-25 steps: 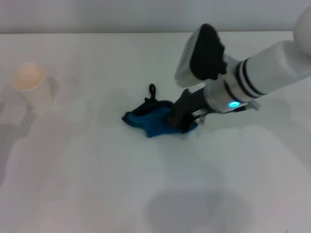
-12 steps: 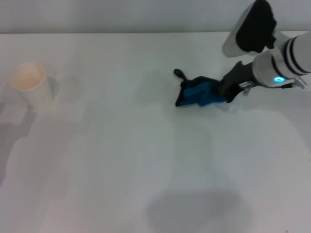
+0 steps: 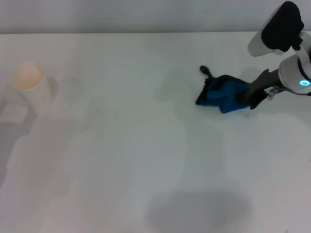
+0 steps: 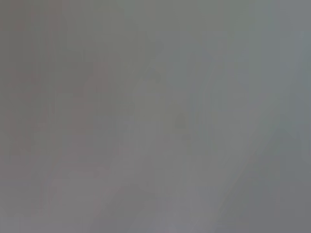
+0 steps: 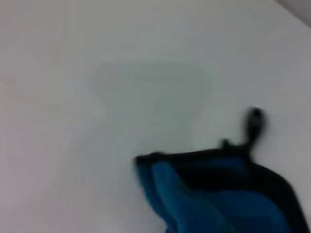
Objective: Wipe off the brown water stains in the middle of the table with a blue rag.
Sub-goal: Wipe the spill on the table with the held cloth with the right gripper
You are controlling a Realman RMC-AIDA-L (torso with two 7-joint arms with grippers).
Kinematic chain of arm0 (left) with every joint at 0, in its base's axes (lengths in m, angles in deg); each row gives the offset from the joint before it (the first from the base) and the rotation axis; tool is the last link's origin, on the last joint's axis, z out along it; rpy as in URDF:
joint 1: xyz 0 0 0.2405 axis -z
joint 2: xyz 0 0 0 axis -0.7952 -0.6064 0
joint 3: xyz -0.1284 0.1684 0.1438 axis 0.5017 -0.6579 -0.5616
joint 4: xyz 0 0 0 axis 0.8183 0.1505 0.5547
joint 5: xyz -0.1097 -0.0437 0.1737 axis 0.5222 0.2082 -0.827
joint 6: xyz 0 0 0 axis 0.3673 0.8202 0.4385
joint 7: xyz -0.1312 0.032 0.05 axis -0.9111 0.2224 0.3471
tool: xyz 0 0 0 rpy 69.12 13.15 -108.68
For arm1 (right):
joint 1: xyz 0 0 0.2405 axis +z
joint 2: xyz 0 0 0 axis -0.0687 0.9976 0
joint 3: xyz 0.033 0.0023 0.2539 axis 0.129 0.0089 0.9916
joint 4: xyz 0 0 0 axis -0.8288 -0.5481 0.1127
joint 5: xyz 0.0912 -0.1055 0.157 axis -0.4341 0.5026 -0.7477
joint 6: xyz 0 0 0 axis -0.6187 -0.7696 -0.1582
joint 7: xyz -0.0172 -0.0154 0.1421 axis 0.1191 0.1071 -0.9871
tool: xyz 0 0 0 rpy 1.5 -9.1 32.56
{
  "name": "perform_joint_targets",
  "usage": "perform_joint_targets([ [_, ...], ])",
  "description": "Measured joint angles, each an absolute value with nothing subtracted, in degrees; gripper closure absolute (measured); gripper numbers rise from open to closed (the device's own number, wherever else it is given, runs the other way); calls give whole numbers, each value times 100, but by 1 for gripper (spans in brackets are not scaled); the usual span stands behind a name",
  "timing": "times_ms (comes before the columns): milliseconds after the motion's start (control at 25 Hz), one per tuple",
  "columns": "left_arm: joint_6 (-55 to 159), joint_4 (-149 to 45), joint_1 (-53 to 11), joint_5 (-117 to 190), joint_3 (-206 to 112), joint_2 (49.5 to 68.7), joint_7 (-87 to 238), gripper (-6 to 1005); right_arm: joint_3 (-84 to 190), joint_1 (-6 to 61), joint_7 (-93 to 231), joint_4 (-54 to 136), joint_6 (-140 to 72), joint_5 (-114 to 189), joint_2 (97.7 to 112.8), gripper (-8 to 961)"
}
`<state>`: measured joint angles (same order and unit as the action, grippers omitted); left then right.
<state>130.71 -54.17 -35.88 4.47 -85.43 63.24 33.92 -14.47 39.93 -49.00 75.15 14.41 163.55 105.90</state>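
Note:
The blue rag (image 3: 222,93) lies crumpled on the white table (image 3: 136,145) at the right, its black loop (image 3: 206,71) pointing toward the far edge. My right gripper (image 3: 251,96) reaches in from the right edge and is shut on the rag's right side, its dark fingers pressed low onto the cloth. The right wrist view shows the rag (image 5: 218,194) close up, with black edging and the loop (image 5: 254,119) above bare white table. The brown water stains do not show in any view. My left gripper is out of view, and the left wrist view is plain grey.
A white paper cup (image 3: 31,85) with a tan inside stands upright at the far left of the table. A soft grey shadow (image 3: 199,211) lies on the tabletop near the front edge.
My right gripper has dragged the blue rag across the table from the middle toward the right. The cup has not moved.

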Motion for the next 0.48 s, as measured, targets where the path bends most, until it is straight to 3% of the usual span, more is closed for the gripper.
perform_joint_targets([
  [240, 13072, -5408, -3558, 440, -8542, 6317, 3389, 109, -1073, 3896, -4998, 8037, 2575, 16308, 10785, 871],
  [480, 13072, -5382, -3567, 437, -8543, 6317, 3388, 108, -1495, 3964, -5483, 8046, 2659, 16222, 10838, 868],
])
